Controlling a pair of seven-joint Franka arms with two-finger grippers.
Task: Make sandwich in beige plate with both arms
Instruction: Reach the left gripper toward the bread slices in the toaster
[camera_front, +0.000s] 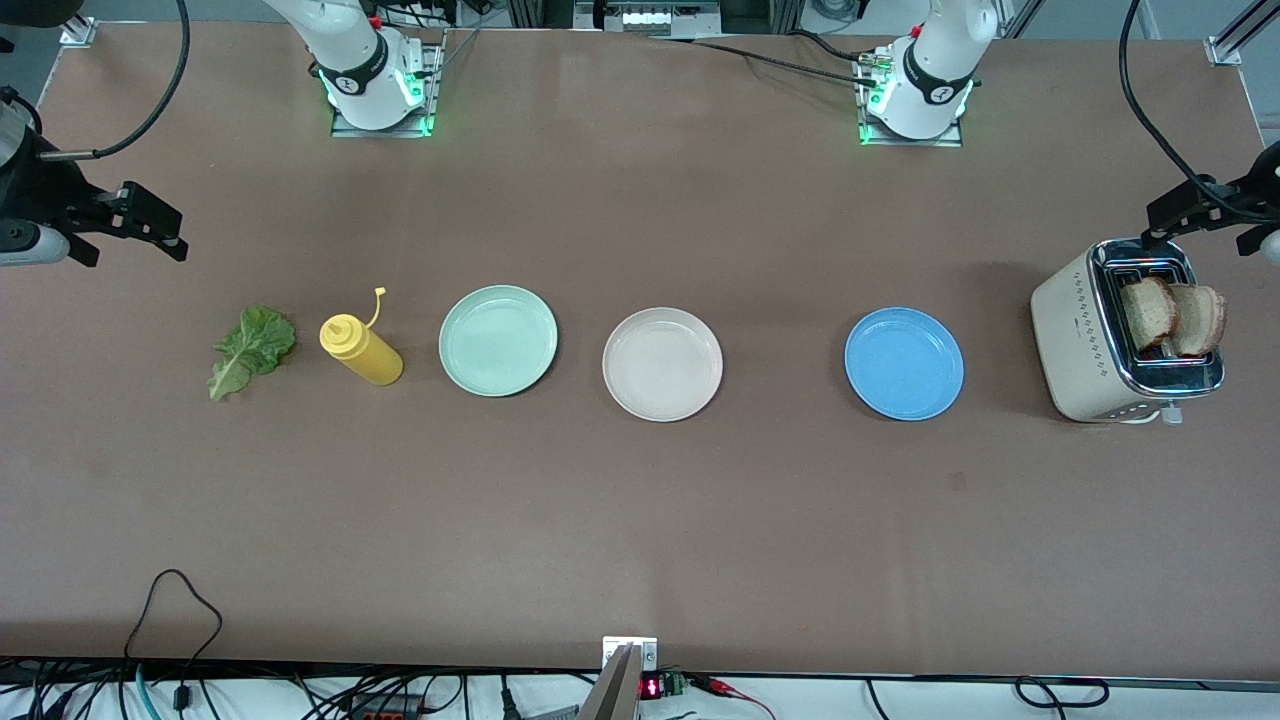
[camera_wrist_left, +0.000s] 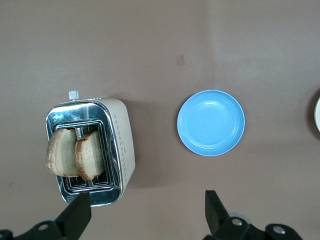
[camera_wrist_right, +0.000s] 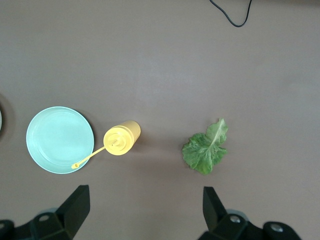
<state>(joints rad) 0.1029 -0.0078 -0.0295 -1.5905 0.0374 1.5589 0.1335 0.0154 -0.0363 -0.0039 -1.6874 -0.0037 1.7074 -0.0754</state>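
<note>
While both toast slices (camera_front: 1170, 315) stand in the toaster (camera_front: 1090, 345), the beige plate (camera_front: 662, 363) sits bare (left gripper (camera_wrist_left: 145, 212) and right gripper (camera_wrist_right: 145, 210) hover, jaws released).

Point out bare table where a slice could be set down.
Widest gap in the row: between the beige plate and blue plate. The whole strip nearer the camera is bare. Crowded: lettuce, mustard bottle and green plate.

Two browned toast slices (camera_front: 1170, 315) stand upright in a toaster's slots, just under the open left pincer (camera_front: 1165, 235). The ruffled lettuce leaf (camera_front: 250, 350) lies flat below the open right pincer (camera_front: 165, 235). The empty beige plate (camera_front: 662, 363) sits midway between both pincers.
</note>
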